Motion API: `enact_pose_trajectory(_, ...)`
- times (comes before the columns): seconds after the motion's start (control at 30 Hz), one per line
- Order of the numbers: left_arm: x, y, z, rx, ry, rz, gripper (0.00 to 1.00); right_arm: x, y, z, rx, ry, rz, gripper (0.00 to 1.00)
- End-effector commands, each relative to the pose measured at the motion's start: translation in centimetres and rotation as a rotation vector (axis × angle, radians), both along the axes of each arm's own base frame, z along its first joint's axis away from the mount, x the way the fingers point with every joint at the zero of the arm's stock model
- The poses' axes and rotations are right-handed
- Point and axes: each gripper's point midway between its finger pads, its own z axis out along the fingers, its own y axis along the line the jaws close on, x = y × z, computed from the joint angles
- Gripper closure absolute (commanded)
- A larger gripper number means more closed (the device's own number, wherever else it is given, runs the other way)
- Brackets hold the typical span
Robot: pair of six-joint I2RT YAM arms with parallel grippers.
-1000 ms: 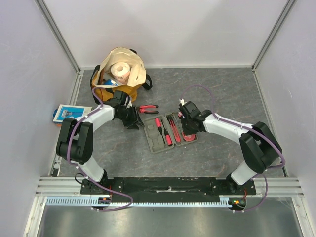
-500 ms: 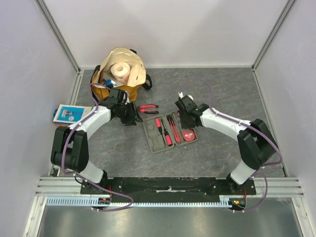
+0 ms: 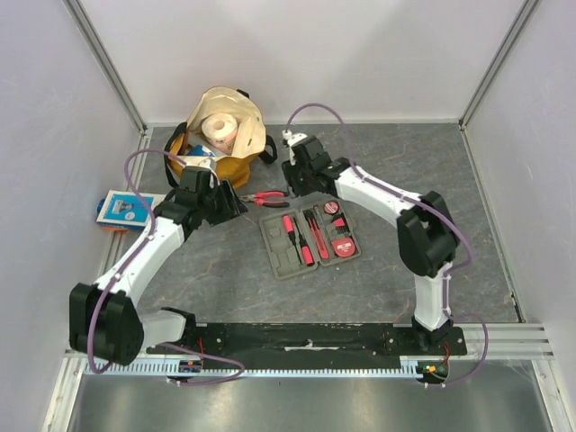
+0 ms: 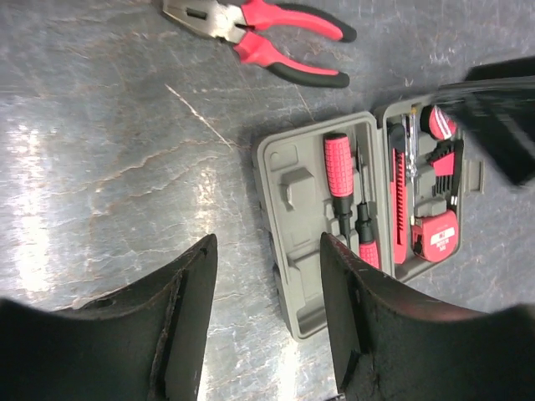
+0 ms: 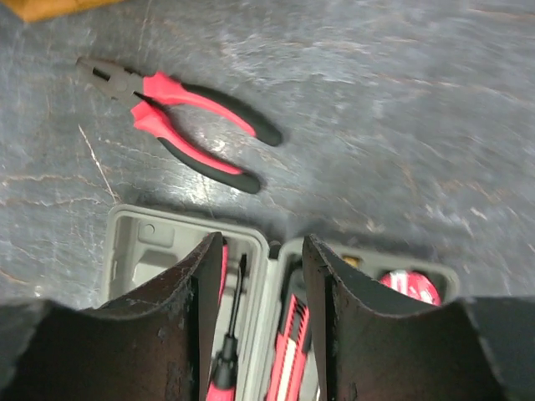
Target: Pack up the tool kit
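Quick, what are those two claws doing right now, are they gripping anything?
Left gripper: open, holding nothing.
Right gripper: open, holding nothing.

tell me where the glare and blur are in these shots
Left wrist: white glare washes the grey marbled table top at the left, and a dark shape at the right edge is blurred, while the red-and-black pliers are sharp. Right wrist: the table's right side is smeared soft. Top external: even light, no glare.
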Motion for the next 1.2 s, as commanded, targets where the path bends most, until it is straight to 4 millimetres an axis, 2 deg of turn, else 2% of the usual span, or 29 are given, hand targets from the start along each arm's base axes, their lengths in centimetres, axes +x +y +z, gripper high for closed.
enact_pose_trajectory(0.0,1.0,1.6,2.8,0.032,-0.156,0.084,0.41,0.2,5.5,-0.5,0.024,-0.044,0.293,0.49)
enact_pose_trajectory(0.1,0.9,2.2,3.9,0.036,-0.199,0.116,0.41,0.6,7.6,-1.5,0.032,-0.046,0.333,0.44)
enact_pose_trajectory(0.27,0.7,2.5,5.1,0.028,-0.245,0.120,0.41,-0.2,10.9,-3.8,-0.038,-0.108,0.438,0.40)
enact_pose_trajectory(0.4,0.6,2.1,4.8,0.023,-0.227,0.100,0.41,0.1,11.5,-5.6,-0.076,-0.124,0.482,0.40)
enact_pose_trajectory(0.57,0.5,1.8,4.5,0.012,-0.213,0.090,0.41,0.3,11.3,-7.8,-0.127,-0.123,0.526,0.40)
enact_pose_trajectory(0.77,0.5,1.6,4.5,0.007,-0.209,0.082,0.41,0.5,11.1,-8.9,-0.128,-0.108,0.532,0.40)
enact_pose_trajectory(0.83,0.5,1.6,4.6,0.005,-0.211,0.082,0.41,0.4,11.3,-8.4,-0.116,-0.109,0.532,0.40)
enact_pose_trajectory(0.9,0.5,1.7,4.5,0.009,-0.209,0.083,0.41,0.5,11.7,-6.9,-0.080,-0.126,0.519,0.40)
enact_pose_trajectory(1.03,0.5,1.8,4.3,0.013,-0.206,0.088,0.41,1.3,12.4,-2.4,0.047,-0.205,0.411,0.43)
enact_pose_trajectory(1.07,0.4,1.8,4.3,0.012,-0.206,0.089,0.41,1.9,12.4,-0.6,0.095,-0.253,0.352,0.43)
enact_pose_trajectory(1.17,0.4,1.8,4.2,0.012,-0.202,0.093,0.41,3.5,12.8,1.6,0.211,-0.330,0.221,0.43)
